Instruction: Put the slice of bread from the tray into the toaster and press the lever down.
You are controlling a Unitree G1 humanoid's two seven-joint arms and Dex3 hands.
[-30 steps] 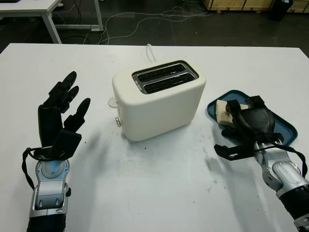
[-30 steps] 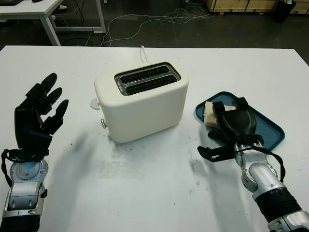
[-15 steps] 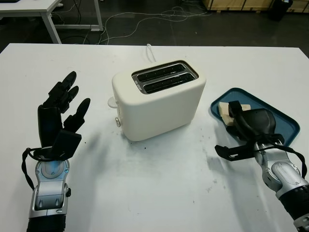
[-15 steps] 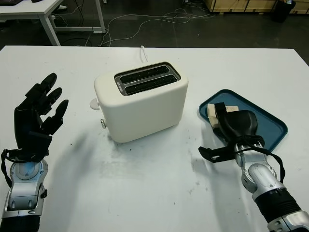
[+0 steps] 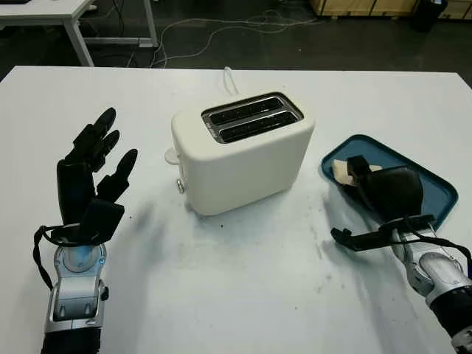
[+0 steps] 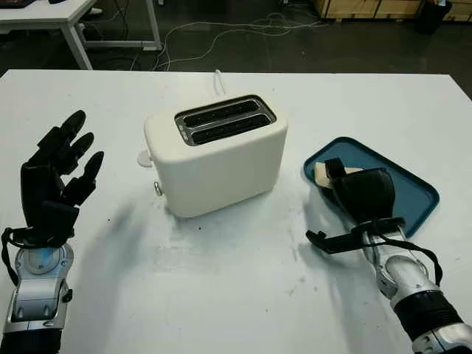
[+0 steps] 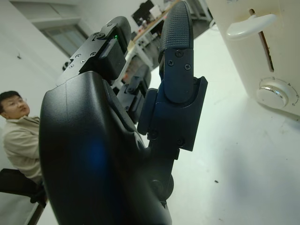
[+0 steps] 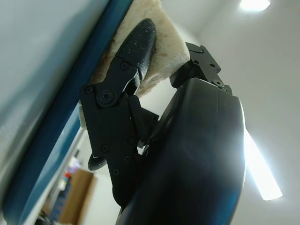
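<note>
The right hand (image 5: 380,188) has tipped up over the blue tray (image 5: 426,184) since a second ago, its fingers closed around the bread slice (image 5: 341,170) at the tray's near-left corner. The cream toaster (image 5: 243,151) stands mid-tabletop (image 5: 236,280). The left hand (image 5: 92,177) hovers open, raised left of the toaster.

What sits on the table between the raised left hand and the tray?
The toaster stands between the left hand and the tray, as the left eye view shows; otherwise bare white table.
</note>
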